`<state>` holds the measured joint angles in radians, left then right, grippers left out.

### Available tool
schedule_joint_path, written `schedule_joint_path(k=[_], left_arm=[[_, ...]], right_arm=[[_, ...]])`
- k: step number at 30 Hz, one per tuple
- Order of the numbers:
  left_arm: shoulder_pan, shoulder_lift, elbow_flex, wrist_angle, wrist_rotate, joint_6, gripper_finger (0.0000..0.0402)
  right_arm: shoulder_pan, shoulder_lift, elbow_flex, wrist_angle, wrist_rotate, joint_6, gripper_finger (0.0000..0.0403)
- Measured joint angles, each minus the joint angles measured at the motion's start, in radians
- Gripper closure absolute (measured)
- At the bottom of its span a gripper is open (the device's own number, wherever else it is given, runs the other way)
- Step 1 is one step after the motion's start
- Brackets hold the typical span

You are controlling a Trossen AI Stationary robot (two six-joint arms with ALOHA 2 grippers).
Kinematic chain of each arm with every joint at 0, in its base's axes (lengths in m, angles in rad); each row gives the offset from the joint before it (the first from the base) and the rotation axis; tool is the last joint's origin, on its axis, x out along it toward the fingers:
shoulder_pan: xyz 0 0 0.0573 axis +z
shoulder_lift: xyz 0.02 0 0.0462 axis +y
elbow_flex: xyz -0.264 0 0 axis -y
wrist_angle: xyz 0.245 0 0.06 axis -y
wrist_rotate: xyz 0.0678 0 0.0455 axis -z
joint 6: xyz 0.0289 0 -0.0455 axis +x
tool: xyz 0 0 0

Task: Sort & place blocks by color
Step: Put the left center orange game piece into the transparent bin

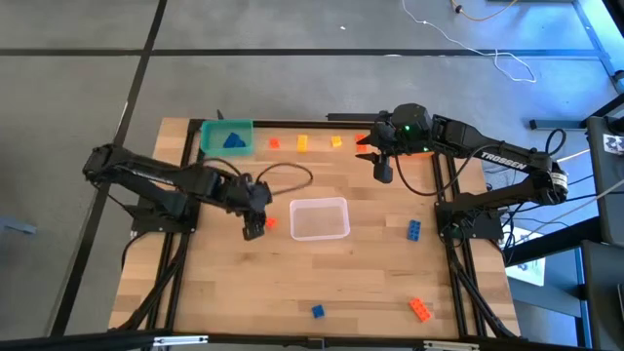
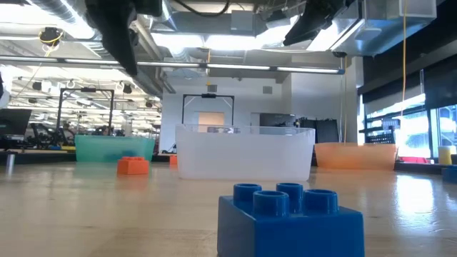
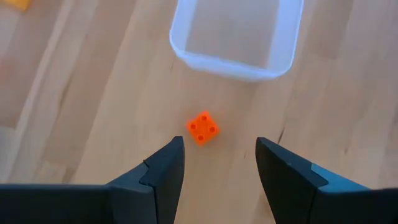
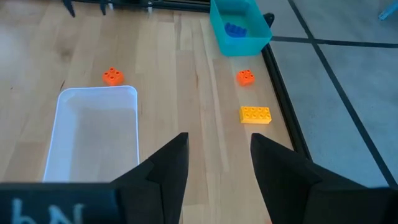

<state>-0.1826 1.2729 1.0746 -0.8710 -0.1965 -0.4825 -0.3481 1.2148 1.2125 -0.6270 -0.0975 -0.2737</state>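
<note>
My left gripper is open and hovers above the table just left of the clear bin. A small orange block lies flat on the wood just ahead of its fingertips, untouched. My right gripper is open and empty near the far right. The teal bin holds a blue block. An orange block and two yellow ones lie along the far edge.
More blocks lie near the front: a blue one, a blue one that looms large in the low view, and an orange one. An orange bin stands far right, mostly under my right arm. The clear bin looks empty.
</note>
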Motion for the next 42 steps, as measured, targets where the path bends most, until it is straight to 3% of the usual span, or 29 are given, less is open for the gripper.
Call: schedule_joint_path(k=[3, 9, 23, 31, 37, 42], left_arm=[[-0.038, 0.039, 0.001, 0.002, -0.011, 0.019, 0.0214], [-0.080, 0.162, 0.000, -0.004, -0.014, 0.227, 0.0214], [-0.040, 0.369, 0.000, 0.086, -0.022, 0.629, 0.0214], [0.032, 0.373, 0.000, 0.110, -0.018, 0.711, 0.0214], [0.057, 0.373, -0.020, 0.148, 0.108, 0.729, 0.0214], [0.057, 0.373, -0.052, 0.172, 0.106, 0.756, 0.0214]], right_arm=[[0.000, 0.000, 0.000, 0.000, 0.000, 0.000, 0.0230], [0.000, 0.000, 0.000, 0.000, 0.000, 0.000, 0.0230], [0.000, 0.000, 0.000, 0.000, 0.000, 0.003, 0.0230], [0.000, 0.000, 0.000, 0.000, 0.000, 0.004, 0.0230], [0.000, 0.000, 0.000, 0.000, 0.000, 0.004, 0.0230], [0.000, 0.000, 0.000, 0.000, 0.000, 0.004, 0.0230]])
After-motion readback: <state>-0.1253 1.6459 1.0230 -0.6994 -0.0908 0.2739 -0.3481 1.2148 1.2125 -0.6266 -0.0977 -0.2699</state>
